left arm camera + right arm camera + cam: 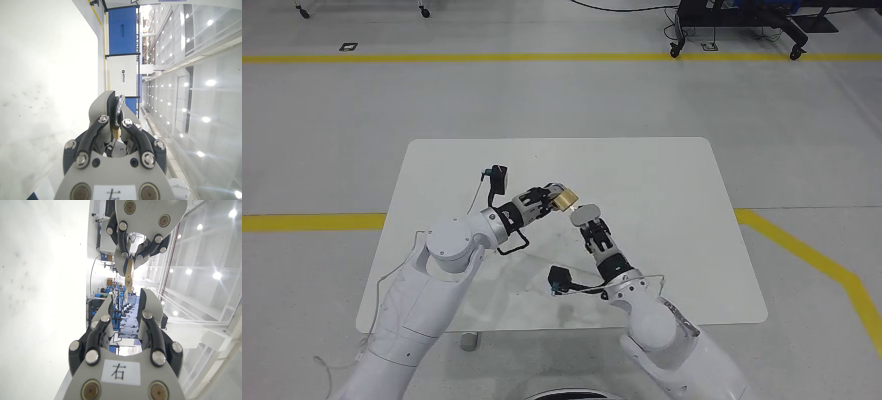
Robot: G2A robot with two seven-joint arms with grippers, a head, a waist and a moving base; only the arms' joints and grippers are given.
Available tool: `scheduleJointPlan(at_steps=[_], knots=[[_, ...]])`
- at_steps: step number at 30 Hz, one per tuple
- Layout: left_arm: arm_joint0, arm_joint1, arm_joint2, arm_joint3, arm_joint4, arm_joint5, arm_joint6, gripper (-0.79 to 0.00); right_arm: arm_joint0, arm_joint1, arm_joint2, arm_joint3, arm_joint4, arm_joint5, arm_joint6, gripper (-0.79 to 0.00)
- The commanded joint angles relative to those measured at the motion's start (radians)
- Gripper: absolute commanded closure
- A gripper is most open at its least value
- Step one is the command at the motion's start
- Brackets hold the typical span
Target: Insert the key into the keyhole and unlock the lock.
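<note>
Because the key (126, 294) appeared seated in the keyhole of the brass lock (129, 270), which the left gripper (554, 199) clamped at mid-frame above the table (672, 180), the right gripper (586, 214) hovered, fingers apart around the key, presumably to pinch and turn it.

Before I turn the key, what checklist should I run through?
1. Left jaws clamped on the padlock: ok.
2. key in the keyhole, sticking out of the lock's end: ok.
3. Right jaws open and facing the key head: ok.
4. Right jaws closed on the key: not ok.
5. shackle released: cannot tell.
</note>
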Motion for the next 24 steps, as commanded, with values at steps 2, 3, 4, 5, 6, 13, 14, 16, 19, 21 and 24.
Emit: scheduleJointPlan(at_steps=[2, 3, 4, 5, 6, 13, 14, 16, 19, 21, 24], knots=[[-0.001, -0.001, 0.0, 0.002, -0.003, -0.003, 0.001, 0.0, -0.019, 0.005, 0.038, -0.009, 0.065, 0.019, -0.053, -0.215], [-0.002, -0.001, 0.0, 0.003, -0.002, -0.003, 0.002, 0.0, -0.025, 0.007, 0.05, -0.013, 0.087, 0.025, -0.072, -0.2], [-0.002, -0.001, 0.001, 0.003, -0.002, -0.003, 0.003, 0.0, -0.031, 0.008, 0.064, -0.016, 0.109, 0.032, -0.091, -0.16], [-0.003, -0.001, 0.001, 0.004, -0.002, -0.003, 0.003, 0.0, -0.037, 0.01, 0.075, -0.019, 0.127, 0.039, -0.113, -0.105], [-0.004, -0.001, 0.0, 0.006, -0.002, -0.003, 0.006, 0.0, -0.045, 0.013, 0.085, -0.022, 0.147, 0.049, -0.143, -0.062], [-0.006, -0.002, 0.0, 0.01, -0.001, -0.008, 0.015, 0.0, -0.095, 0.031, 0.181, -0.032, 0.34, 0.026, -0.342, 0.0], [-0.006, -0.002, 0.0, 0.01, -0.002, -0.009, 0.015, 0.0, -0.098, 0.032, 0.197, -0.037, 0.38, 0.01, -0.365, 0.0], [-0.006, -0.003, 0.001, 0.01, -0.002, -0.006, 0.018, 0.0, -0.103, 0.037, 0.219, -0.044, 0.431, -0.015, -0.423, 0.0], [-0.009, -0.003, 0.002, 0.012, -0.001, 0.004, 0.021, 0.0, -0.105, 0.039, 0.229, -0.045, 0.432, -0.022, -0.426, 0.0], [-0.011, -0.004, 0.004, 0.014, -0.001, 0.007, 0.023, 0.0, -0.105, 0.039, 0.229, -0.045, 0.432, -0.022, -0.426, 0.0], [-0.017, -0.005, 0.01, 0.02, 0.008, 0.023, 0.025, 0.0, -0.105, 0.039, 0.229, -0.045, 0.432, -0.022, -0.426, 0.0]])
